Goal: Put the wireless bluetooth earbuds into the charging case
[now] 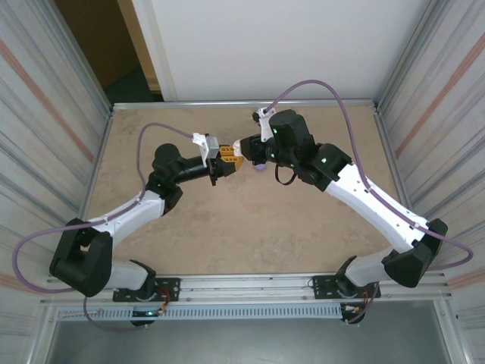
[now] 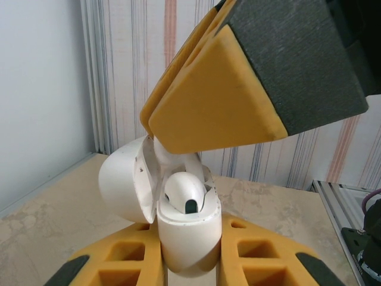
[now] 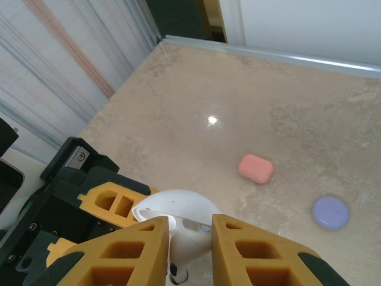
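My left gripper (image 2: 191,265) is shut on a white charging case (image 2: 187,238) and holds it upright above the table, its lid (image 2: 122,185) swung open to the left. One white earbud (image 2: 186,193) sits in the case's mouth. Behind it, a second white earbud (image 2: 174,154) reaches up to the right gripper's yellow fingers (image 2: 238,89). Seen from the right wrist, my right gripper (image 3: 190,238) stands narrowly over the case, with that white earbud (image 3: 193,241) filling the gap between its fingers. From the top camera, both grippers (image 1: 227,161) (image 1: 244,148) meet at the table's middle back.
A shut pink case (image 3: 256,168) and a round purple case (image 3: 330,213) lie on the beige table (image 3: 196,101) beyond the grippers. The purple case (image 1: 260,165) lies beside the right wrist. Metal rails and striped walls bound the table.
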